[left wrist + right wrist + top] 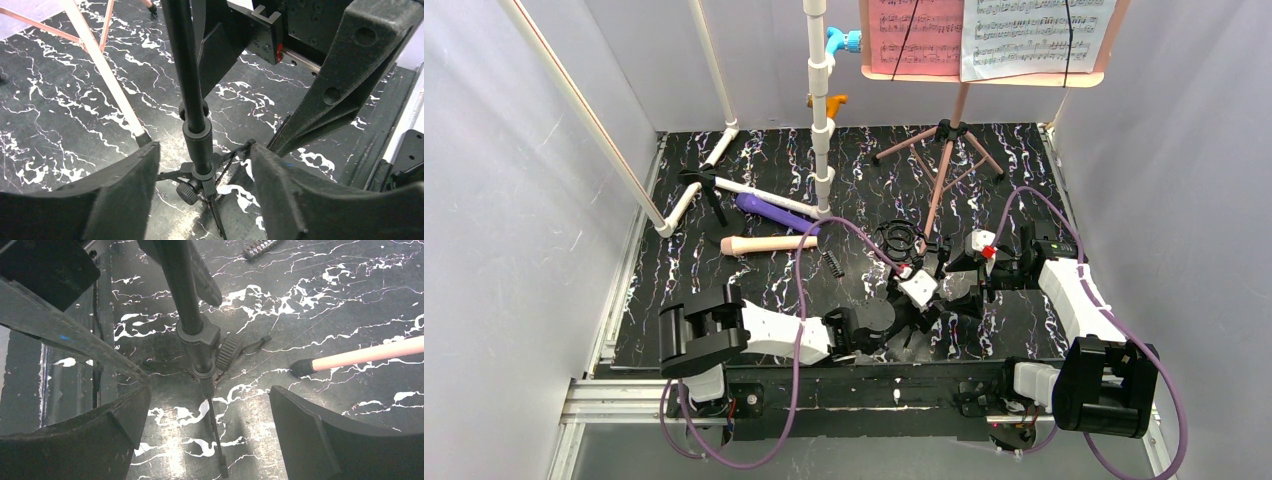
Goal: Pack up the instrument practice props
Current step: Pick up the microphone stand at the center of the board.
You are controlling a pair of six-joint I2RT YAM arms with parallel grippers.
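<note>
Black tripod pole (pixel 192 75) rises between the spread left fingers (pixel 125 190) and spread right fingers (pixel 320 430), pink stand leg (pixel 365 352) nearby.

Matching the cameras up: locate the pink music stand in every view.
Top external: pink music stand, back centre-right.
Left wrist: its legs, upper left.
Right wrist: one black-tipped leg, right edge.
Shared landmark: black stand pole, central in both wrist views.
</note>
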